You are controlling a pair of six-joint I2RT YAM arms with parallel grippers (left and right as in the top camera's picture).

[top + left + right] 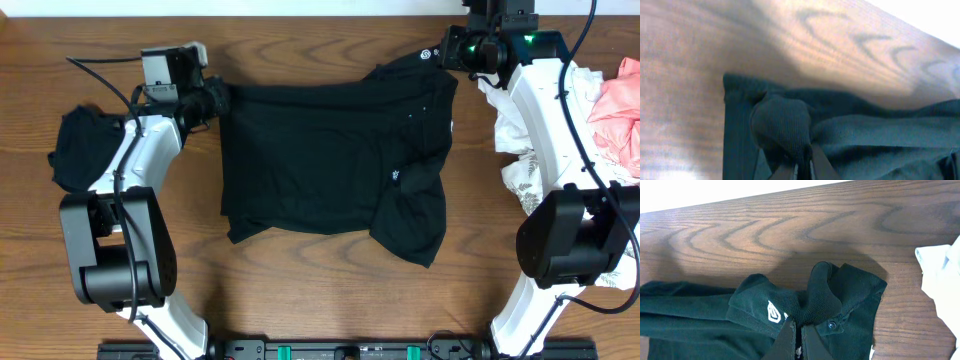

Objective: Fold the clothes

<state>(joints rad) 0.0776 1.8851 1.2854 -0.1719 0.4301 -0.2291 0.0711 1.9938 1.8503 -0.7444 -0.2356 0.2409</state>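
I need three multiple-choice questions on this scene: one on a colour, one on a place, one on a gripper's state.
1. What colour is the logo on the black shirt? A. red B. white C. yellow
2. Where is the pile of white and pink clothes? A. on the robot's right B. on the robot's left C. on the shirt
3. How is the left gripper? A. open B. shut on nothing C. shut on the black shirt
Answers: 1 B, the right wrist view shows it white; 2 A, the overhead view shows it there; 3 C, black fabric bunches in its shut jaws.
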